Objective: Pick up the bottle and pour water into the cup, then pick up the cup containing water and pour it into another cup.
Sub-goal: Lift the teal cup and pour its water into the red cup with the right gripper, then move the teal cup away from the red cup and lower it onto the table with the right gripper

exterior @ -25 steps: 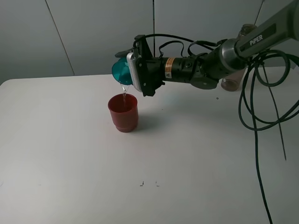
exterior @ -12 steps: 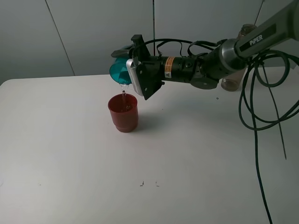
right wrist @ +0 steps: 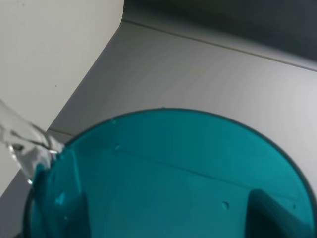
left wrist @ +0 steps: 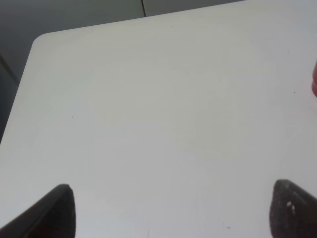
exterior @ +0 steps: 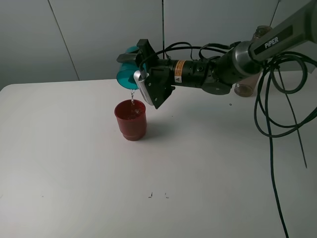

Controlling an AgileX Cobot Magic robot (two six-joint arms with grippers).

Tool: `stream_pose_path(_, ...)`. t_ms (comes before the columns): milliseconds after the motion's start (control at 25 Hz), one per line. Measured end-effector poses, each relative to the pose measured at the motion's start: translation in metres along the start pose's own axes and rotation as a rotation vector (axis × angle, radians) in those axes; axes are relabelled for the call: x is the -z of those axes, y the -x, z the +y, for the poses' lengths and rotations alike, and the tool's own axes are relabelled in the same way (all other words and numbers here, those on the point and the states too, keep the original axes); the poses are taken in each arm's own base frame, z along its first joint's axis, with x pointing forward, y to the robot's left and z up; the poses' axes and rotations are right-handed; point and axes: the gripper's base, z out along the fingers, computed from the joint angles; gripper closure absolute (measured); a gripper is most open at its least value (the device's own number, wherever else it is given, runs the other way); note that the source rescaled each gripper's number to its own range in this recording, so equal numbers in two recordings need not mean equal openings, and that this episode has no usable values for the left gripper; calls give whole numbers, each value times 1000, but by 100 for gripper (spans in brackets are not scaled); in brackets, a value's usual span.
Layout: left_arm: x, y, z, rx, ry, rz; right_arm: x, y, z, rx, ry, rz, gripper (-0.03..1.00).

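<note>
My right gripper (exterior: pixel 134 69) is shut on the teal cup (exterior: pixel 126 75), holding it tipped on its side just above the red cup (exterior: pixel 131 119). A thin stream of water (exterior: pixel 132 97) falls from the teal rim into the red cup. The right wrist view is filled by the teal cup (right wrist: pixel 168 178), with water (right wrist: pixel 22 141) spilling off its rim and the fingers (right wrist: pixel 270 213) showing through its wall. The bottle (exterior: pixel 243 89) stands at the back right, mostly hidden behind the right arm. My left gripper (left wrist: pixel 171 210) is open over bare table.
The white table (exterior: pixel 74 173) runs to a rounded far-left corner (left wrist: pixel 42 39). A black cable bundle (exterior: pixel 270 124) hangs from the right arm down the right side. A sliver of the red cup (left wrist: pixel 314 84) touches the edge of the left wrist view.
The right wrist has rolled further, tipping the teal cup more steeply and lifting it slightly. Water keeps running into the red cup. The red cup has not moved.
</note>
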Motion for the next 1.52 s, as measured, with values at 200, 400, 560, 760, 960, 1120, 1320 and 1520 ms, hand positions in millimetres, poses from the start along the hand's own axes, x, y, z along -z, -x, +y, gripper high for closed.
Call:
stream_pose_path(200,0,0,0,0,0,0,0,0,0,4,0,0,90)
stream_pose_path(400,0,0,0,0,0,0,0,0,0,-28,1,-3,90)
stream_pose_path(560,0,0,0,0,0,0,0,1,1,-146,3,-5,90)
stream_pose_path(760,0,0,0,0,0,0,0,1,3,-428,25,6,90)
stream_pose_path(960,0,0,0,0,0,0,0,0,3,-799,25,12,90)
stream_pose_path(1120,0,0,0,0,0,0,0,-3,1,-1141,-20,36,90)
stream_pose_path(1320,0,0,0,0,0,0,5,-21,-2,-1516,-180,145,90)
stream_pose_path(1520,0,0,0,0,0,0,18,-47,9,-1751,-313,373,90)
